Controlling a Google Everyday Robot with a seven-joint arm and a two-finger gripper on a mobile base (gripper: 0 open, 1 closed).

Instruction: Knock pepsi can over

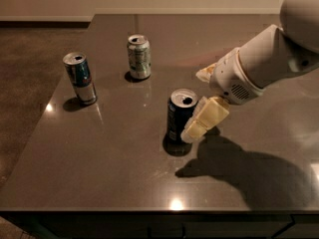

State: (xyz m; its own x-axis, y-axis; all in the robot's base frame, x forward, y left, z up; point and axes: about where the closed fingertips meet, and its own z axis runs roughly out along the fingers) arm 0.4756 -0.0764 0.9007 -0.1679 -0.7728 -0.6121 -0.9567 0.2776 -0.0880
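The pepsi can (178, 117) is dark navy with a silver top and stands upright near the middle of the dark table (114, 168). My gripper (196, 103) comes in from the right on a white arm (264, 63). It is open and empty. Its nearer cream finger (205, 118) is in front of the can's right side. The farther finger (205, 73) is behind and to the right of the can, apart from it.
A slim blue-and-silver can (79, 78) stands at the left of the table. A pale silver-green can (139, 57) stands at the back, left of centre. The table's front edge (149, 210) is near the bottom of the view, and a floor lies to the left.
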